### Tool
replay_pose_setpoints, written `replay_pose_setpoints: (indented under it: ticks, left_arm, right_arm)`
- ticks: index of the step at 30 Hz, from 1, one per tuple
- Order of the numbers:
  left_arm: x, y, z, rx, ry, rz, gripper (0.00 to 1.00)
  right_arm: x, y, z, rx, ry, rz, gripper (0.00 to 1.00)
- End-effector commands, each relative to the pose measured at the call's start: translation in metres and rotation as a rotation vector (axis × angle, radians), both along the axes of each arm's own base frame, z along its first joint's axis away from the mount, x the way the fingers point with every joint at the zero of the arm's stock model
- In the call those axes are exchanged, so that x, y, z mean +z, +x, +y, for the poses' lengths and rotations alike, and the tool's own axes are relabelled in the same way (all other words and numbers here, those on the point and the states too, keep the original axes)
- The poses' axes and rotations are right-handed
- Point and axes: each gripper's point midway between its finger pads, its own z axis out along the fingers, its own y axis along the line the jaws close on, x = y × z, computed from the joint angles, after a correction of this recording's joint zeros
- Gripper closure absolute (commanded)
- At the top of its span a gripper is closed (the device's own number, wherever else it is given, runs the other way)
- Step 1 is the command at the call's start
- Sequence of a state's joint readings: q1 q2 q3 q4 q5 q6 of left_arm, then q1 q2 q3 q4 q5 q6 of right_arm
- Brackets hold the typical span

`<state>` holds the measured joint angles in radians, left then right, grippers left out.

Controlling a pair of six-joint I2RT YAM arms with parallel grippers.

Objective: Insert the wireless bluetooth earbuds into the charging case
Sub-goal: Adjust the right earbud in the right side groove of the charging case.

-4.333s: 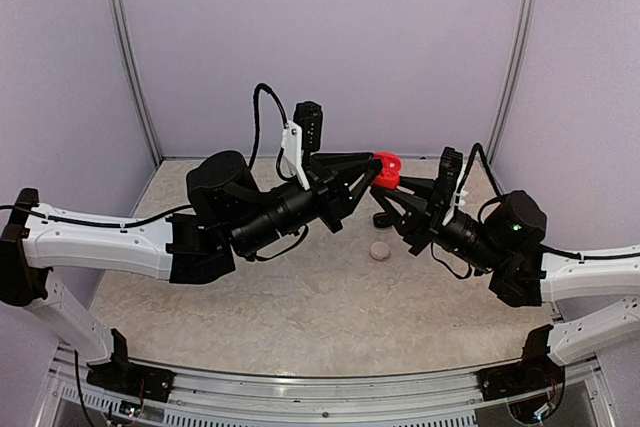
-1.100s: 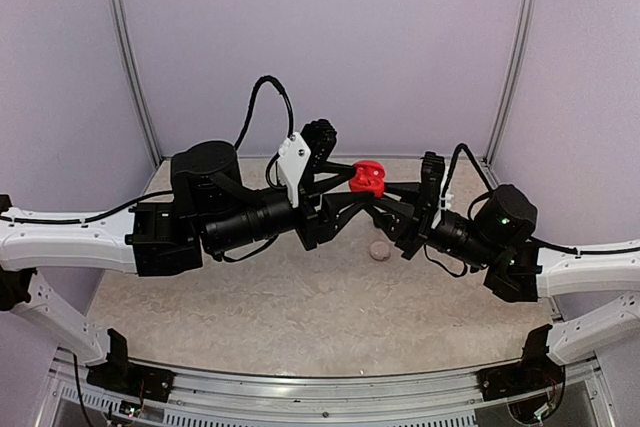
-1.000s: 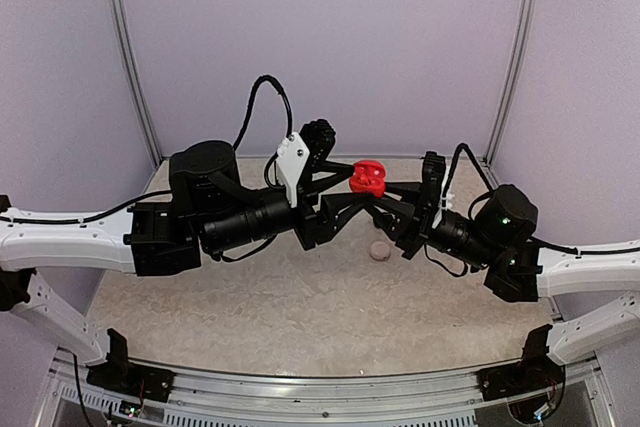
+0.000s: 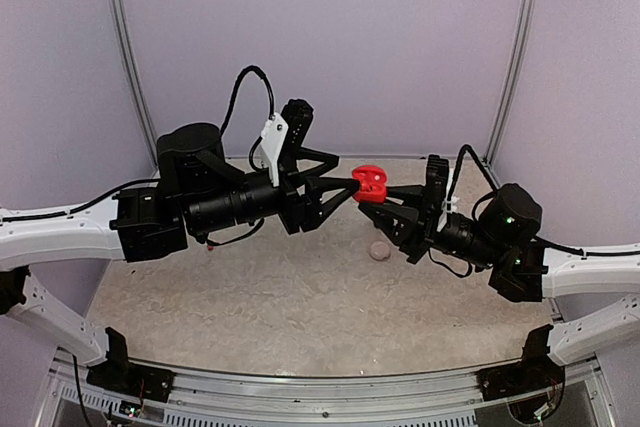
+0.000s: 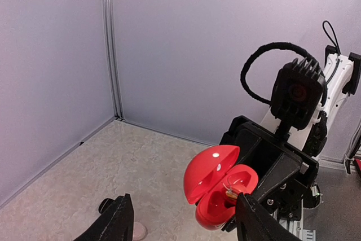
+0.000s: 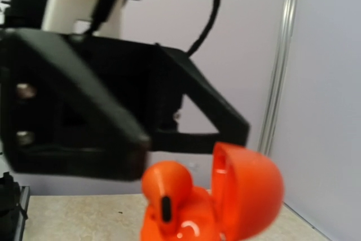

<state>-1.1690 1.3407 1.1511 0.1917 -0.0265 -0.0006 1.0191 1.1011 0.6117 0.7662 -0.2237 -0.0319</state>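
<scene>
The red charging case [image 4: 370,181] is held in mid-air with its lid open. My right gripper [image 4: 380,199] is shut on its base from the right. In the left wrist view the open lid [image 5: 210,170] stands over the base [image 5: 221,210]. A red-orange earbud [image 6: 165,186] sits in one pocket of the base and also shows in the left wrist view [image 5: 236,185]. The pocket beside it looks empty. My left gripper [image 4: 345,189] is open and empty just left of the case, and one of its fingertips is at the case's left edge.
A pale round case [image 4: 379,249] lies on the table below the grippers and also shows in the left wrist view [image 5: 137,231]. A small black object [image 5: 105,204] lies near it. The purple walls and metal posts [image 4: 125,47] close in the back.
My left arm has pulled back slightly to the left, still close to the red case, with its gripper open. The right gripper still holds the open case in nearly the same place.
</scene>
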Motion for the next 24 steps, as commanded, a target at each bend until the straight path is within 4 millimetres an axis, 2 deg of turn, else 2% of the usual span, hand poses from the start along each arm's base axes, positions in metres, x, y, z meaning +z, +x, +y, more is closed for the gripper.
replay_pose_setpoints:
  ticks: [1,5,11,19,24]
  left_arm:
    - [0.01,-0.002,-0.002,-0.049,-0.026,0.013,0.41]
    - [0.008,-0.007,-0.005,-0.089,-0.021,0.008,0.45]
    - [0.007,-0.014,-0.006,-0.13,-0.025,0.0,0.43]
    - [0.002,-0.011,-0.009,-0.123,-0.009,0.002,0.51]
    - [0.003,-0.01,-0.011,-0.127,-0.006,0.003,0.51]
  right_arm:
    - [0.009,-0.007,0.002,0.037,0.014,-0.015,0.99]
    - [0.01,-0.007,0.002,0.038,0.016,-0.012,0.99]
    - [0.009,-0.007,0.003,0.042,0.016,-0.009,0.99]
    - [0.011,-0.009,0.002,0.05,0.02,-0.01,0.99]
    - [0.012,-0.01,0.002,0.053,0.02,-0.011,0.99]
